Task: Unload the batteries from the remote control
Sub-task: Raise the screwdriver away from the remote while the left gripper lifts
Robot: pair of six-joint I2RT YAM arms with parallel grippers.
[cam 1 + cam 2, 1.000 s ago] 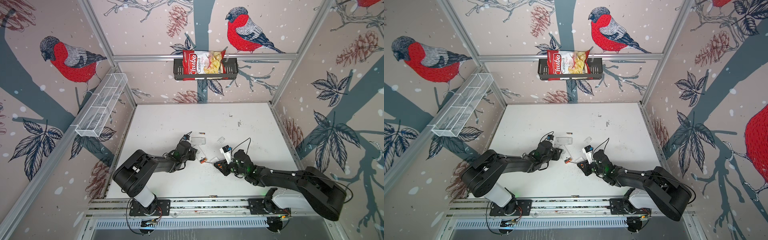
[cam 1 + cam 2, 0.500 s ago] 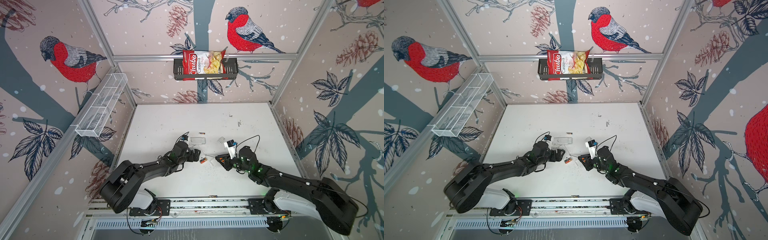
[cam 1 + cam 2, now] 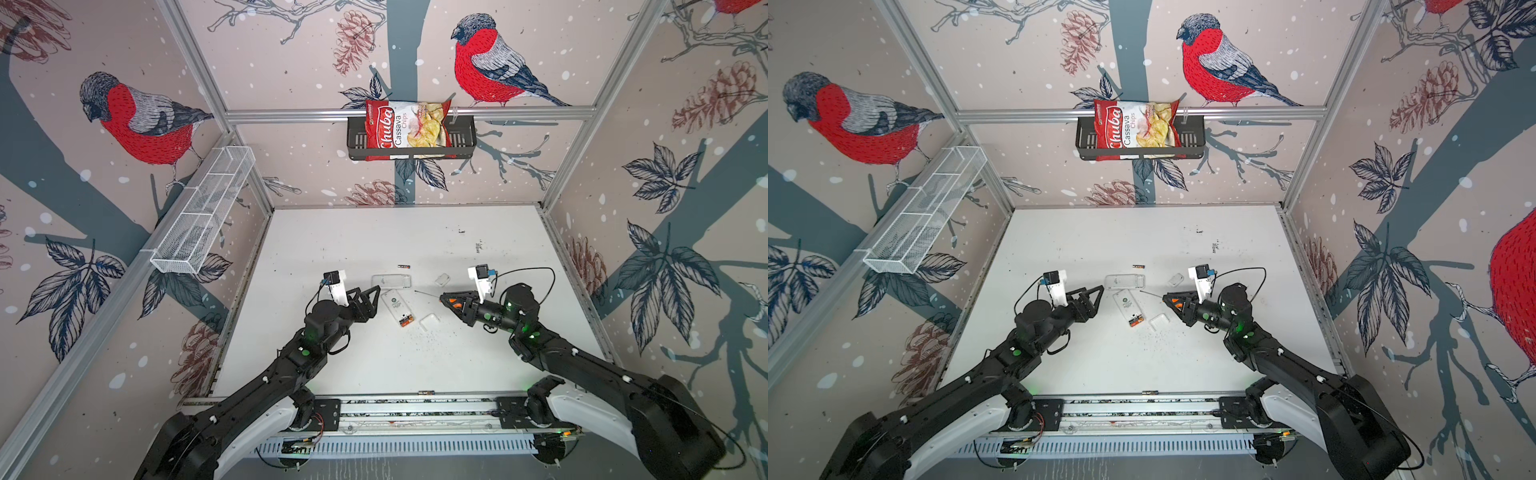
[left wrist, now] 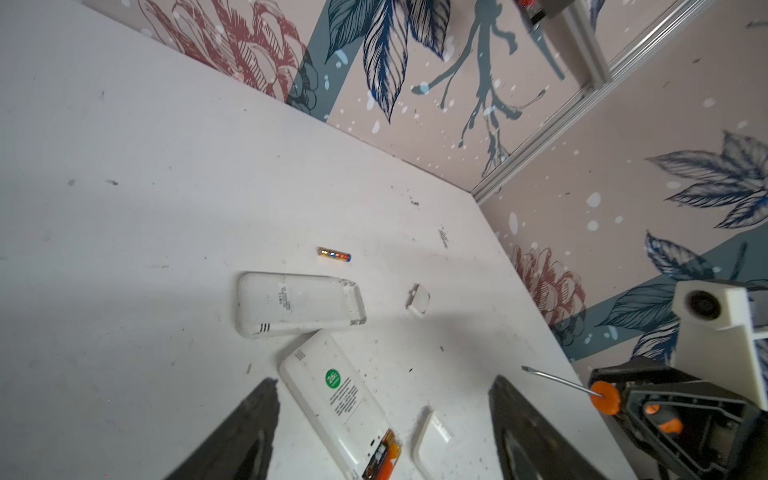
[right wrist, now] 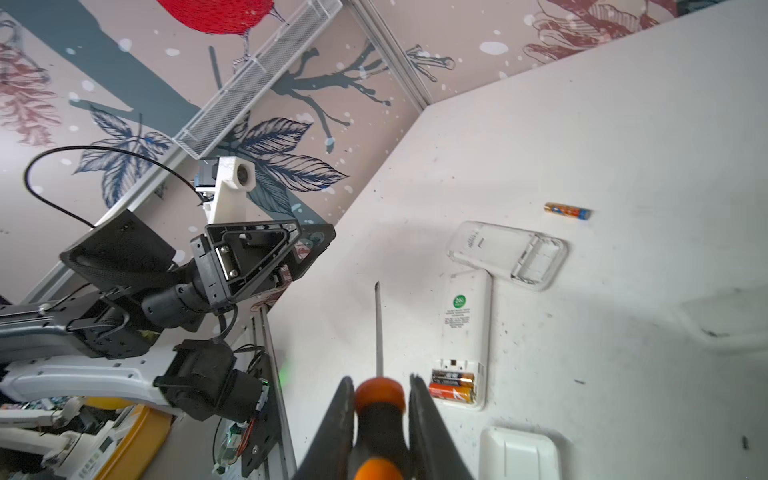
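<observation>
**Two batteries sit in the uncovered remote**

The remote control (image 5: 461,328) lies face down on the tabletop (image 3: 374,365). The batteries (image 5: 451,386), one black and one orange, sit side by side in its open compartment. The left gripper (image 3: 376,302) hangs just beside it, jaws wide and empty. The right gripper (image 5: 380,384) clamps a screwdriver (image 5: 380,424) by its handle. A loose battery (image 5: 567,211) lies farther back.

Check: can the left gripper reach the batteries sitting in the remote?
Probably yes. The left gripper is open beside the remote; its batteries lie uncovered, and the right gripper with the screwdriver stands aside.
</observation>
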